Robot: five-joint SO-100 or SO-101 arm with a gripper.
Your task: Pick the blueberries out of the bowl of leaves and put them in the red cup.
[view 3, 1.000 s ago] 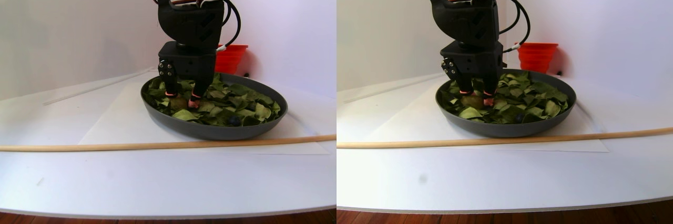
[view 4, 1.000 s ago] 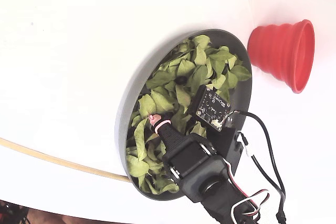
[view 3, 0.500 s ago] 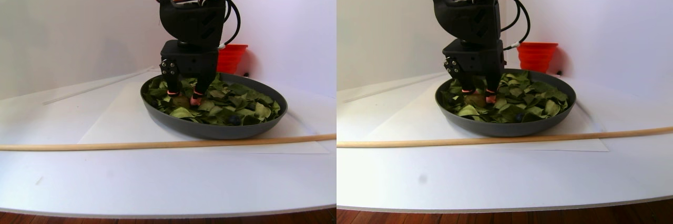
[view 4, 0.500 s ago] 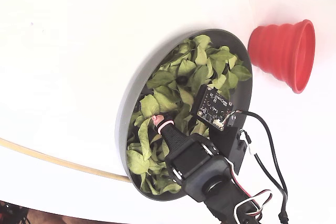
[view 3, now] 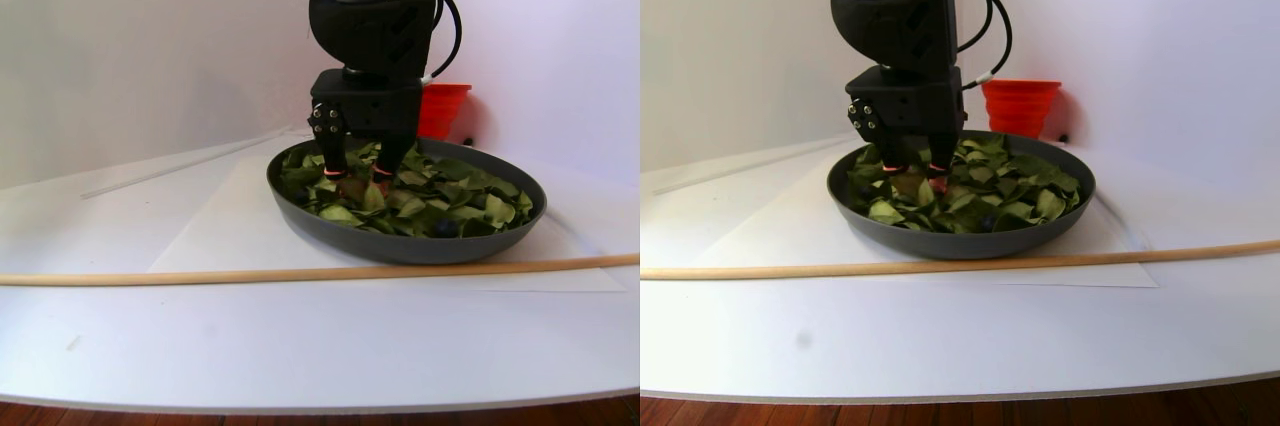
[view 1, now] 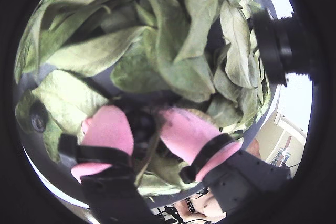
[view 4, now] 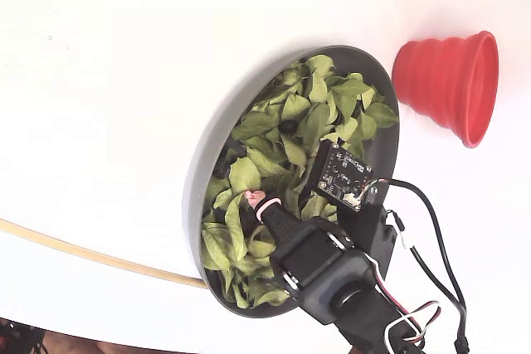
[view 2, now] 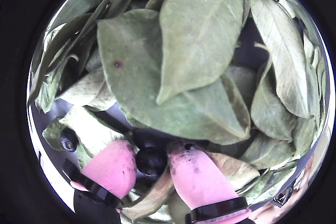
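Observation:
Both wrist views show my gripper (view 2: 152,156) shut on a dark blueberry (view 2: 151,162), held between its pink fingertips (view 1: 107,129) just above the leaves (view 2: 194,40). A small leaf hangs below the berry between the fingers. Another blueberry (view 2: 67,141) lies on a leaf to the left. In the fixed view the gripper (view 4: 255,199) is over the grey bowl (view 4: 199,172), in the half far from the red cup (view 4: 444,80). More berries (view 4: 287,126) show among the leaves there. In the stereo pair view the gripper (view 3: 355,178) hangs at leaf level, with the red cup (view 3: 440,111) behind it.
A long wooden stick (view 3: 300,273) lies across the table in front of the bowl. The bowl stands on a white sheet (view 3: 220,236). The arm's cables (view 4: 423,230) loop beside the bowl on the cup's side. The table's front edge runs along the bottom of the stereo pair view.
The gripper has lifted slightly out of the leaves and shifted a little towards the bowl's middle. Its fingers stand closer together, and leaves around them have shifted.

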